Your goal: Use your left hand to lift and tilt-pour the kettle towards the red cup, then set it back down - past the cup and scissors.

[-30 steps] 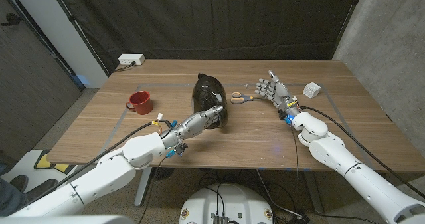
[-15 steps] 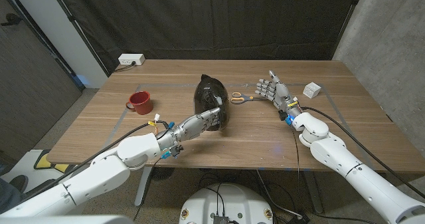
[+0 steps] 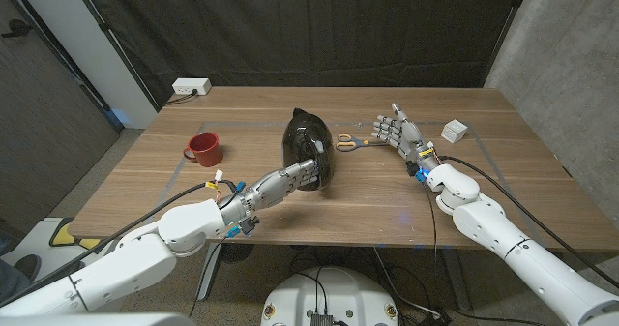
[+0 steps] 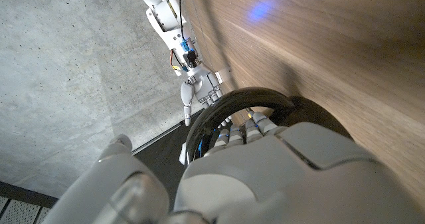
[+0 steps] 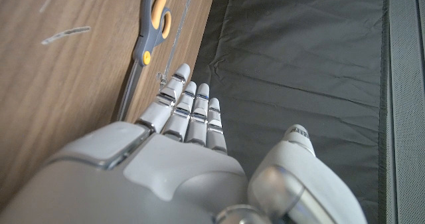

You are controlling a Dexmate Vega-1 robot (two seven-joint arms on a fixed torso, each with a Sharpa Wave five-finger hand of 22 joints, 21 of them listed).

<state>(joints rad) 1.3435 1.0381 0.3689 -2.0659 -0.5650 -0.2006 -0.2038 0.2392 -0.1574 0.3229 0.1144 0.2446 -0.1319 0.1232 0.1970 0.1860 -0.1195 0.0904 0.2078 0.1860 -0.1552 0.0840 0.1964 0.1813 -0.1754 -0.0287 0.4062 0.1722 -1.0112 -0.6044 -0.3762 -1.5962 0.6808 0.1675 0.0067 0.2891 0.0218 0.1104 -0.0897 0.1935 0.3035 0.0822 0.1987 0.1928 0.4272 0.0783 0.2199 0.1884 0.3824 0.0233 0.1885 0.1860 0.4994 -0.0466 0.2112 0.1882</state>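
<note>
We see a wooden tabletop [image 3: 290, 205] with a warm brown grain, marked with faint pale tape lines. Behind it hangs a black curtain [image 3: 309, 26] in loose folds, covering the back of the room. To the right of the curtain stands a rough grey concrete wall [image 3: 571, 45]. On the left we see a grey panel [image 3: 48, 123] and a slanted white post [image 3: 121, 36] beside the curtain. A white power strip [image 3: 191, 88] sits at the far left corner of the tabletop. A small bluish spot of light [image 3: 403, 216] lies on the wood near the front edge. In the left wrist view, concrete [image 4: 73, 71] shows beside the wood.
</note>
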